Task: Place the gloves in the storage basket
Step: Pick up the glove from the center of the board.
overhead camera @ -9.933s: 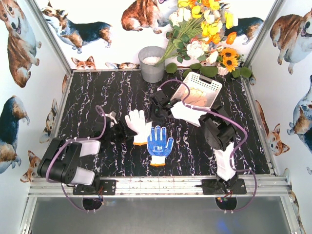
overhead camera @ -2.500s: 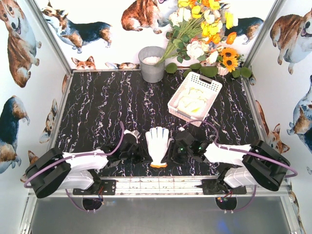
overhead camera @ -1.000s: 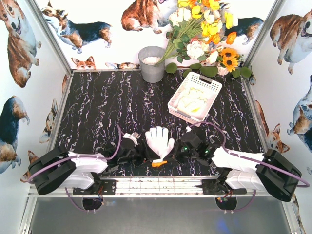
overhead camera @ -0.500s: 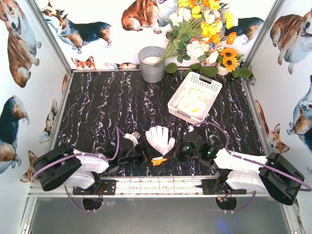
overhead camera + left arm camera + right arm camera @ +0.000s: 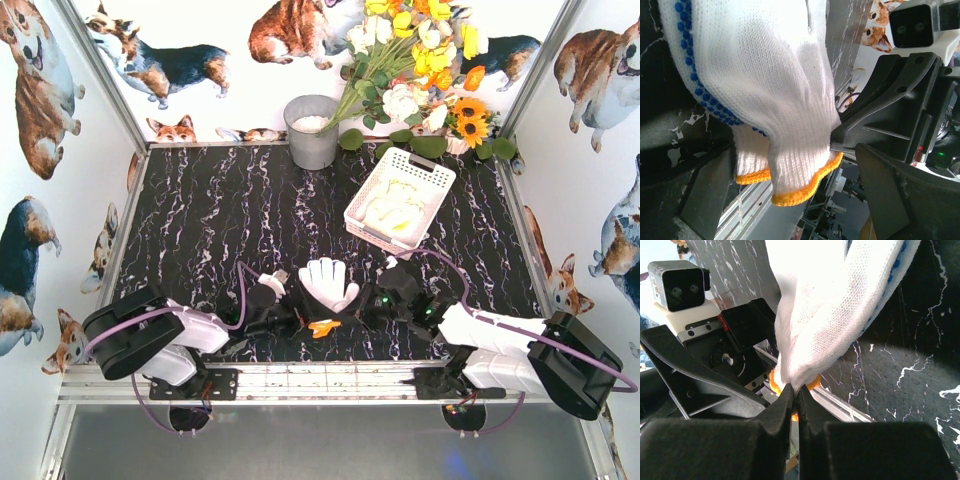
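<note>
A white knit glove with blue dots on its underside and an orange cuff lies near the table's front edge, its cuff lifted. In the right wrist view, my right gripper is shut on the cuff of that glove. My left gripper stands wide open around the hanging cuff without gripping it. From above, the left gripper and the right gripper meet at the cuff from either side. The white lattice storage basket sits tilted at the back right, with pale gloves inside.
A grey metal bucket stands at the back centre. A bunch of artificial flowers leans over the back right corner beside the basket. Printed walls enclose the black marbled table on three sides.
My left gripper has opened and let go of the glove's cuff. The right gripper has closed on the cuff and has lifted it slightly, with the glove shifting a little away from the front edge.
</note>
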Controlling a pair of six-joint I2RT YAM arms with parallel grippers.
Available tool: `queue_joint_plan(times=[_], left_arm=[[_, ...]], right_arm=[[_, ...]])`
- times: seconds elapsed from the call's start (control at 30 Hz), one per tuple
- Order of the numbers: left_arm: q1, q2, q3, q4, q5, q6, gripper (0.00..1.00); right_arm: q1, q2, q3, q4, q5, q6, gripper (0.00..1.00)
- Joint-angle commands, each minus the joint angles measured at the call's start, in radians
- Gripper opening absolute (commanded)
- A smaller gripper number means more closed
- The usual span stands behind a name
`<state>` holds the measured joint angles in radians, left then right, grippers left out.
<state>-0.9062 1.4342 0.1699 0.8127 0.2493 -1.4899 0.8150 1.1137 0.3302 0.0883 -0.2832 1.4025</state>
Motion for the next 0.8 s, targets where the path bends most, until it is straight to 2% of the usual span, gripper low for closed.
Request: queue_joint_plan(times=[0.0,0.23,0.57,0.77], left_arm=[[0.007,0.031,0.003,0.006,-0.029,-0.001,1.0],[0.013,0.017,-0.006,0.037,-0.072,-0.01,0.99],[0.03,-0.187,-0.048,-0.104,-0.165,-0.003,0.82],[0.034,-0.228,-0.05,-0.142,-0.171,0.003,0.78]], right_arm=[[-0.013,-0.009,-0.005,0.074,-0.011,0.016,0.0],[-0.017,-0.012,-0.014,0.079,-0.02,0.022,0.0],[-0.019,-0.003,-0.049,0.096,-0.017,0.03,0.0],[-0.02,-0.002,-0.043,0.113,-0.025,0.03,0.0]])
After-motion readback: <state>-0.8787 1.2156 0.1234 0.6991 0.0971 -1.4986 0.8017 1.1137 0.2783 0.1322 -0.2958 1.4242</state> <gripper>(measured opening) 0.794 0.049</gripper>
